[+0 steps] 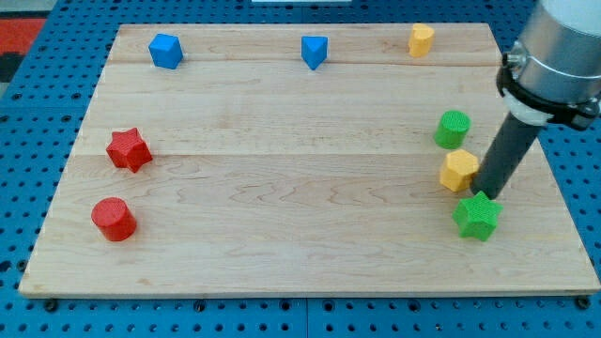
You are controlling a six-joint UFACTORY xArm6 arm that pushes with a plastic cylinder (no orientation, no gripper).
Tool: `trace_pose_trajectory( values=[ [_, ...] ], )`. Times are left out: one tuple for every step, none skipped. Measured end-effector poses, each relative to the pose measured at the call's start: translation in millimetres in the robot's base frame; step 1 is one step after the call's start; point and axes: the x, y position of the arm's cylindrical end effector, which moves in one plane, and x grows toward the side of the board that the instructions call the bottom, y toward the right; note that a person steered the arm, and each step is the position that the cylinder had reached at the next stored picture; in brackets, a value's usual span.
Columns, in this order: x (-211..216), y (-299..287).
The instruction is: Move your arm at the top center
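Rod-ended arm at the right side of the bench [282, 235], its target zone at the top centre not yet reached.

The arm carries no jaws, only a dark rod, so there is no open or closed state to report; its tip [485, 195] rests at board height, touching or just above the green star block [477, 216] and just beside the yellow hexagonal block [459, 170], with the green cylinder [453, 129] a little farther toward the view's top. This crowding suggests the tip must withdraw cleanly to avoid dragging those blocks. The goal area lies near the blue wedge-like block [315, 51], between the blue cube [165, 51] and the yellow block [421, 39] on the top edge. The red star [129, 149] and red cylinder [114, 219] sit well apart at the view's left, outside any likely path.
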Motion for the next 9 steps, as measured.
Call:
trace_pose_trajectory(
  values=[
    [-3.0,8.2],
    [-20.5,78.6],
    [-105.6,78.1],
    [-173.8,7.8],
    [-174.2,-106.9],
    [-158.4,-229.3],
    [-219.1,-251.6],
    [-255.8,-236.8],
    [-255.8,-236.8]
  ],
)
